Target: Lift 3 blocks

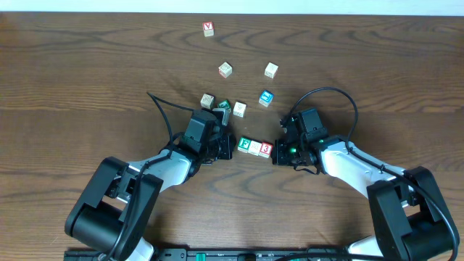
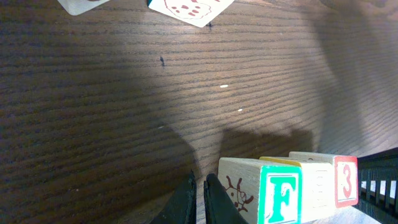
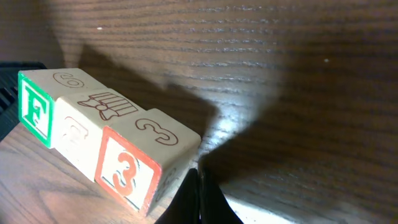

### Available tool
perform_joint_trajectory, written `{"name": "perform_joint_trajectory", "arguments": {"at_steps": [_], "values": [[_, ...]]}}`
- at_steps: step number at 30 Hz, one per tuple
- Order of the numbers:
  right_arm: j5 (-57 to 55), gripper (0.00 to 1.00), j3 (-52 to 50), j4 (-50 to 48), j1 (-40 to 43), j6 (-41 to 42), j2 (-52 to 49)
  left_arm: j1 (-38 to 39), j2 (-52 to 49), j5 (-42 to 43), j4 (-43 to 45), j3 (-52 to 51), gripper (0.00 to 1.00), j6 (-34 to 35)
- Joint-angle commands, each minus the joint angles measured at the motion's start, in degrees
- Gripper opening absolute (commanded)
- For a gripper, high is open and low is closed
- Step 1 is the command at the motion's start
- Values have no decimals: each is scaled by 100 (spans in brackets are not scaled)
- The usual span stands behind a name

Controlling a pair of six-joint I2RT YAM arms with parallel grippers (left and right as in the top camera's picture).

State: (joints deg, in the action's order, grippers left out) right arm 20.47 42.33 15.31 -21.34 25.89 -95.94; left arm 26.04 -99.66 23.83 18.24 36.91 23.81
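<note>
Left end effector [image 2: 199, 200] closing fully, gripping nothing, sitting just beside green "F" block [image 2: 283, 196]. Right end effector [image 3: 199, 199] likewise pinching empty, sitting beside red "3" block [image 3: 124, 174]. Pale block [image 2: 317, 185] sitting between them. Row's long axis running from one end effector to the other over worktop [image 2: 124, 112]. "6" and "3" showing on top faces.

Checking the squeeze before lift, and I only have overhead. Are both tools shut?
Observer: The left tool is. Left wrist shows it closed, right beside the F block's bug-drawn side.
Operator: Right one?
Observer: The right tool is shut too, close by the 3 block's end.
Operator: Gaps in the row?
Observer: None in the right wrist view; the middle block meets both neighbours.
</note>
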Motion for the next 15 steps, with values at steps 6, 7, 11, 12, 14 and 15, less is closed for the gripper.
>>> {"name": "perform_joint_trajectory", "arguments": {"at_steps": [6, 7, 11, 12, 14, 15], "values": [[-1668, 1, -74, 170, 17, 271, -72, 4, -66, 17, 11, 85, 8, 7], [-1700, 1, -72, 98, 46, 278, -72, 4, -66, 17, 9, 85, 8, 7], [-1469, 1, -72, -380, 153, 109, -72, 4, -66, 17, 9, 85, 8, 7], [-1322, 1, -72, -496, 153, 68, -72, 4, -66, 17, 9, 85, 8, 7], [-1014, 1, -72, -723, 151, 15, -72, 4, -66, 17, 9, 85, 8, 7], [-901, 1, -72, -815, 149, 17, -72, 4, -66, 17, 9, 85, 8, 7]]}}
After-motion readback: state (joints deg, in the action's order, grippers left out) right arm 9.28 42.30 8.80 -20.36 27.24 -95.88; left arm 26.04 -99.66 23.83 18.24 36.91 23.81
